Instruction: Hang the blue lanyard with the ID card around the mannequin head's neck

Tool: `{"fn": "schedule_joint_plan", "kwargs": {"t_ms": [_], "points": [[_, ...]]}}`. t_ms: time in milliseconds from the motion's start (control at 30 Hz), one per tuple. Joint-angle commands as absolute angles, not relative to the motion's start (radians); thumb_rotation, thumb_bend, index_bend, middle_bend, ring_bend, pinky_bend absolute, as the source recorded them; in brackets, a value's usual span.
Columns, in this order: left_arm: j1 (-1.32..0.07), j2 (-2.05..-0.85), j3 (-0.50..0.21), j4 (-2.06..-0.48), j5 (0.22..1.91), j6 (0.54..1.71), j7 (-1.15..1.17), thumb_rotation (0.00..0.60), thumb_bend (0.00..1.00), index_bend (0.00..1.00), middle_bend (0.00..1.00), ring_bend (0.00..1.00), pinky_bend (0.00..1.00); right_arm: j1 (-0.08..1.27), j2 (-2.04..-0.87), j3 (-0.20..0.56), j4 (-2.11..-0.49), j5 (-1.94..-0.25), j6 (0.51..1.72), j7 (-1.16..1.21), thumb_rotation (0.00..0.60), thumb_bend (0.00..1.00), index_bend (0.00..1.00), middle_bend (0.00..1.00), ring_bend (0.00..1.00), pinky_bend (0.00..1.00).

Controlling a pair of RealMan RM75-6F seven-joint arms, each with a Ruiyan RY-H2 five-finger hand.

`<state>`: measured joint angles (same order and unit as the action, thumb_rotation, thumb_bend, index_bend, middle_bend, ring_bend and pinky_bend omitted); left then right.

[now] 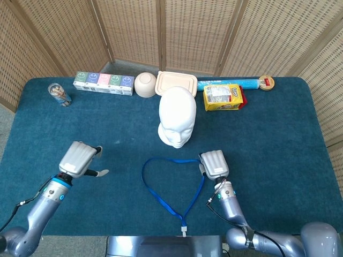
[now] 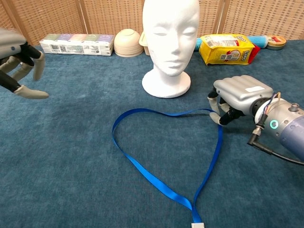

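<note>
Behind the smooth white mannequin head (image 1: 177, 116) sit a bowl (image 1: 144, 84) and snack bag (image 1: 223, 97); right hand (image 2: 236, 99) pinches the flat blue lanyard (image 2: 156, 156), left hand (image 2: 18, 63) spread empty.

Woven rattan screen panels (image 1: 193, 32) behind & beside table (image 1: 278, 160) w/ dark teal cloth.

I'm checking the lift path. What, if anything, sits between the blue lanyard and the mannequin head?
Nothing visible. Bare blue table lies between the lanyard and the mannequin head; the right hand is at the strap's right side.
</note>
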<state>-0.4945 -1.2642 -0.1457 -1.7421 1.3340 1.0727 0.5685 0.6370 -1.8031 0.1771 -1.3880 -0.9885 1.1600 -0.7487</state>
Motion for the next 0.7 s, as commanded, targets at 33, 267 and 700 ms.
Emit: {"fn": "schedule_joint_plan", "kwargs": {"t_ms": [33, 267, 700], "points": [[-0.524, -1.291, -0.153, -1.727, 1.311, 1.051, 0.605, 0.273, 0.11, 0.53, 0.86, 0.91, 0.84, 0.635, -1.804, 0.176, -1.385, -0.986, 1.16, -0.748, 0.6, 0.54, 0.66, 0.88, 1.0, 1.0], [-0.582, -1.358, -0.152, -1.708, 1.226, 1.013, 0.722, 0.272, 0.11, 0.53, 0.98, 1.0, 0.97, 0.633, -1.815, 0.171, -1.364, -0.981, 1.152, -0.74, 0.6, 0.54, 0.66, 0.88, 1.0, 1.0], [-0.641, -1.436, -0.135, -1.713, 1.059, 1.003, 0.799, 0.273, 0.17, 0.53, 1.0, 1.0, 1.0, 0.633, -1.822, 0.178, -1.363, -0.983, 1.151, -0.731, 0.6, 0.55, 0.67, 0.89, 1.0, 1.0]]}}
